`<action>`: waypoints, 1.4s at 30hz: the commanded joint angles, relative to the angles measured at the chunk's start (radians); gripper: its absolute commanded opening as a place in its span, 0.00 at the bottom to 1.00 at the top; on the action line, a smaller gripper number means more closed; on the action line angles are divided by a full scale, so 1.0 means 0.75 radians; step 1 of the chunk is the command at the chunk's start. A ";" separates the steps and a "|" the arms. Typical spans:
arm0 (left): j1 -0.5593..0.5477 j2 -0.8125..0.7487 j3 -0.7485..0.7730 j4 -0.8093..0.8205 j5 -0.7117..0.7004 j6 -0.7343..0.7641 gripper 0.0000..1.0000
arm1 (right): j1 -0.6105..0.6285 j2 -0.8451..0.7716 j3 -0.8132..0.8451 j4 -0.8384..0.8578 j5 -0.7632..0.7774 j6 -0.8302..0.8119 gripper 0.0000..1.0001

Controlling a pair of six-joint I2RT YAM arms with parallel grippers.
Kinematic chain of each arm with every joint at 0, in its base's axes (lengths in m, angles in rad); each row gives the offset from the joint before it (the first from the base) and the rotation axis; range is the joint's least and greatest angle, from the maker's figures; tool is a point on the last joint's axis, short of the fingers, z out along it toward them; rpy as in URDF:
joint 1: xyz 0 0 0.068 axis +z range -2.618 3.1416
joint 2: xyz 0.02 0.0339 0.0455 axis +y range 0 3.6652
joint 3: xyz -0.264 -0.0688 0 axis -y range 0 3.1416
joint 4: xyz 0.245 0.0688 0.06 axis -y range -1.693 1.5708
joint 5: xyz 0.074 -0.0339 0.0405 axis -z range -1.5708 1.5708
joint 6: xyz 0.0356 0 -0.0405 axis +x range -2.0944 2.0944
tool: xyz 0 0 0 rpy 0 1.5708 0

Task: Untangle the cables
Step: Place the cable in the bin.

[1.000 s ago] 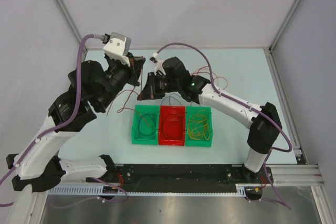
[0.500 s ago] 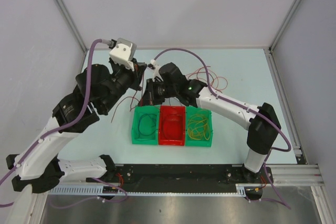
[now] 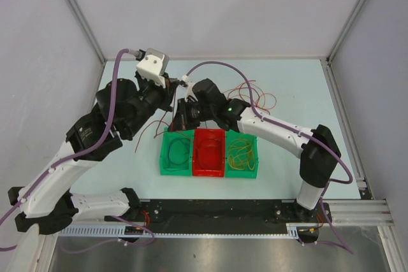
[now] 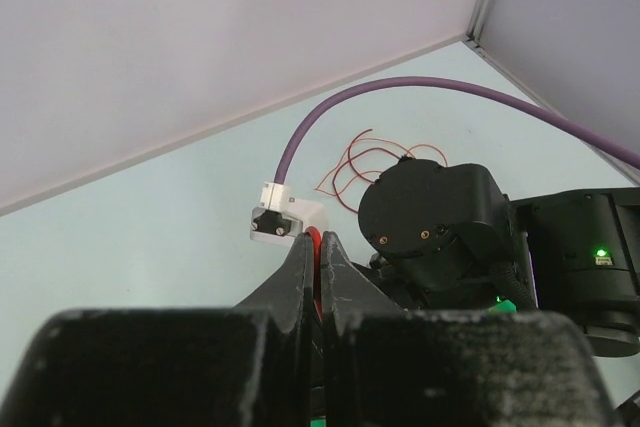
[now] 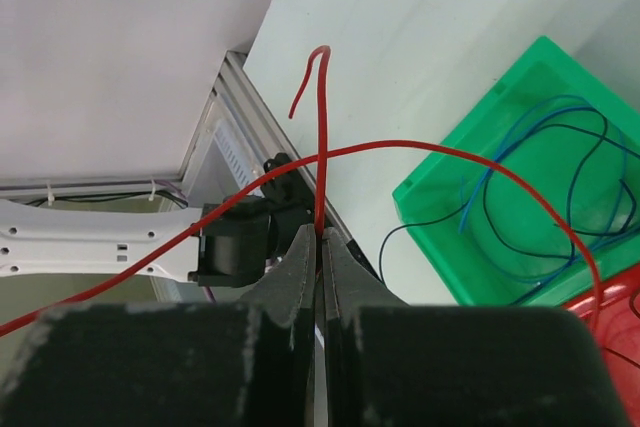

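My left gripper is shut on a red cable, which shows as a sliver between its tips. My right gripper sits right beside it above the green bin's far edge and is shut on a red cable. That cable rises straight from its tips, and another red strand arcs across. A red strand hangs down left of the bins. Blue cables lie in the left green bin. Yellow cables lie in the right green bin. Loose red-orange cables lie on the table behind.
Three bins stand in a row at table centre: green, red, green. The right arm's wrist housing and purple hose fill the left wrist view. The enclosure's walls and frame posts ring the table.
My left gripper has moved down a little. My right gripper has moved down a little. Both stay shut on red cable.
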 commanded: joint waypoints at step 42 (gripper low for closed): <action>-0.007 -0.061 -0.036 0.625 -0.108 0.085 0.00 | -0.011 0.171 -0.098 -0.423 0.063 -0.226 0.00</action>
